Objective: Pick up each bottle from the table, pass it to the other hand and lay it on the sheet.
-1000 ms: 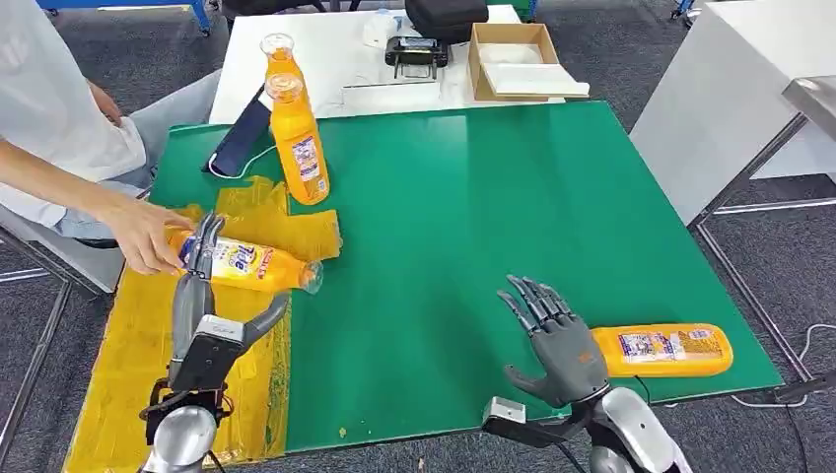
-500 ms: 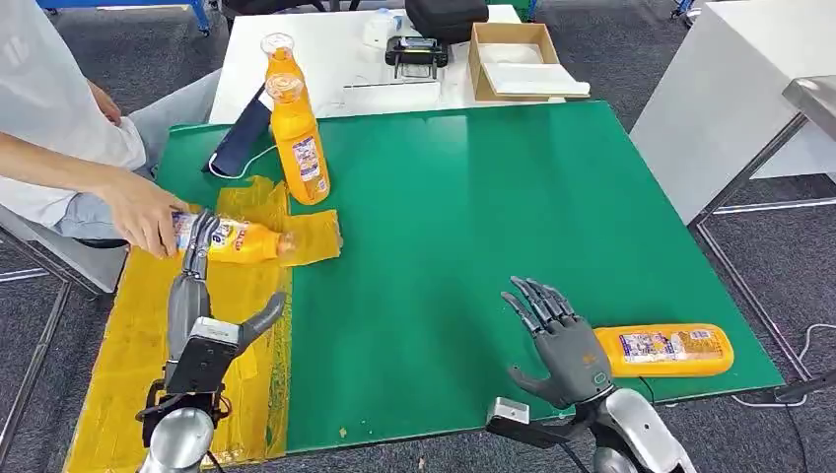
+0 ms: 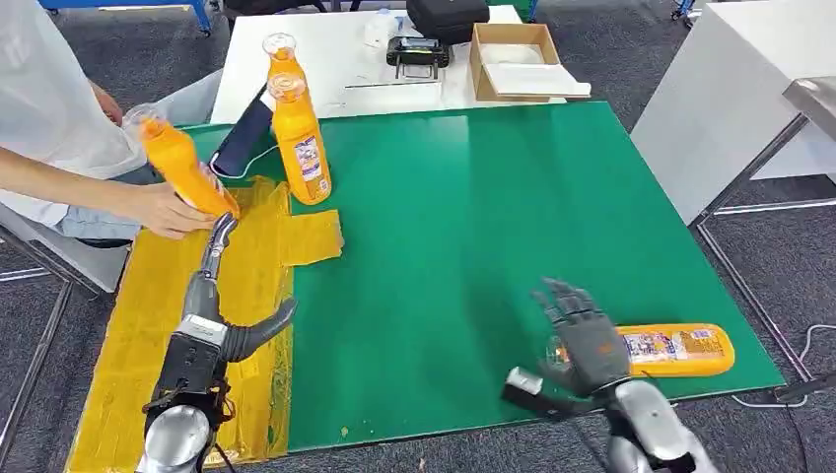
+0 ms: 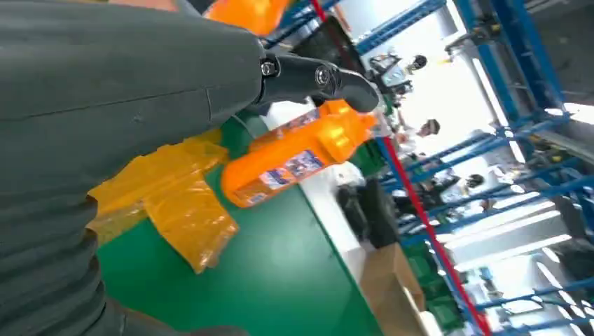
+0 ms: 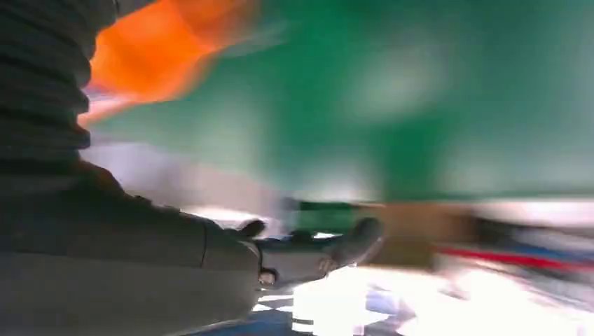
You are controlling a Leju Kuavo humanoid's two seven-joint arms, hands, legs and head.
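Note:
An orange bottle [image 3: 671, 350] lies on its side near the front right corner of the green table [image 3: 473, 207]. My right hand [image 3: 582, 333] hovers at its cap end with fingers apart and nothing in its grasp. The right wrist view is blurred, with the lying bottle [image 5: 161, 56] as an orange smear. My left hand [image 3: 219, 313] is stretched out open over the yellow sheet [image 3: 138, 325], fingers [image 4: 315, 75] straight. A person's hand [image 3: 170, 209] holds another orange bottle [image 3: 177, 163] tilted in the air above the sheet's far end. An upright bottle [image 3: 300, 143] [image 4: 294, 157] stands beside the sheet.
A second upright bottle [image 3: 280, 54] stands behind the first, on the green table, in front of the white table [image 3: 335, 59] with a cardboard box [image 3: 518, 59] and a black device [image 3: 419, 49]. A dark flat case [image 3: 240, 138] leans at the green table's far left. The person sits at the left.
The person lifted the lying bottle off the sheet and raised it to the left. My right hand moved right, up to the lying bottle's cap end. My left hand barely shifted.

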